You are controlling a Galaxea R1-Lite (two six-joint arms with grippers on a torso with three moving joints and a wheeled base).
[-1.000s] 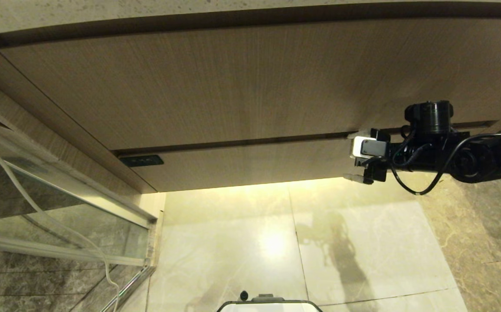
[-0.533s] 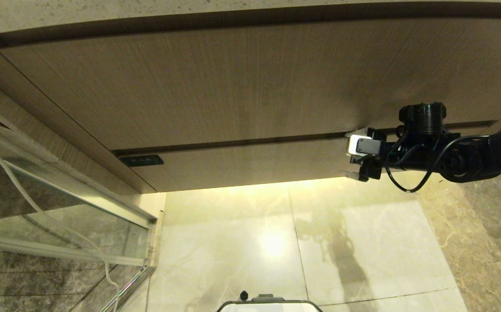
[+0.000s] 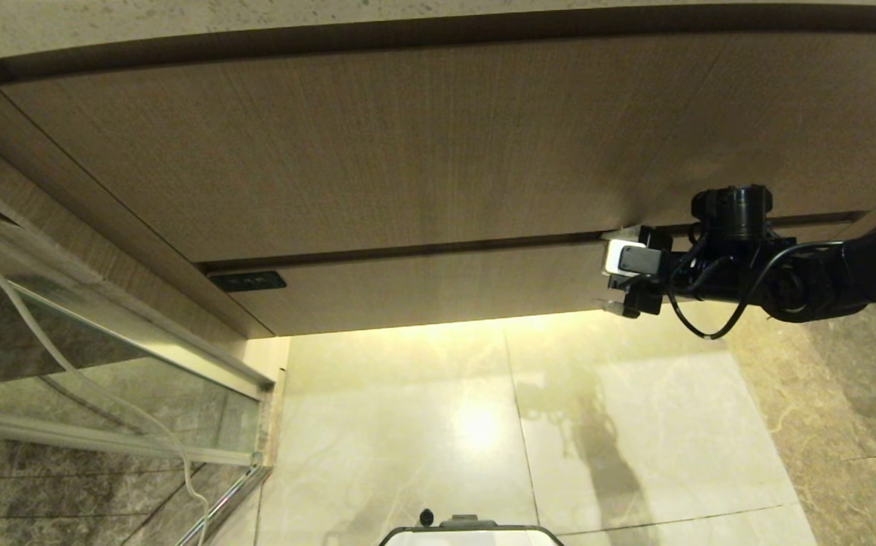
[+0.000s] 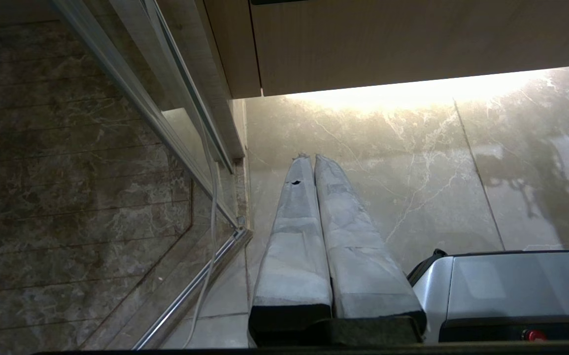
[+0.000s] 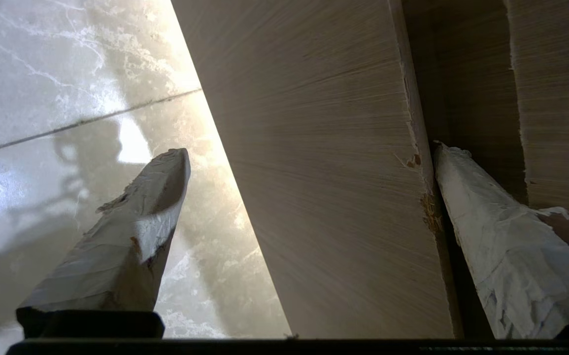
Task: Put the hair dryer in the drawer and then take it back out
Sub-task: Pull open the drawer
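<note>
Head view: my right gripper (image 3: 620,271) spread wide, straddling the shallow light-brown wood-grain drawer (image 3: 438,288) front; one finger (image 5: 506,246) in the gap above it. Left gripper (image 4: 309,160) closed, parked.

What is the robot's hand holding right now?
Nothing yet. The right gripper is open, its fingers straddling the closed drawer front, one in the gap above it. The left gripper is shut and empty.

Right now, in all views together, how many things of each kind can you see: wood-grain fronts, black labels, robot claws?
Wood-grain fronts: 2, the labelled drawer and the taller panel above it.
Black labels: 1, the label.
Robot claws: 2, the right claw and the left claw.
Total: 5.
</note>
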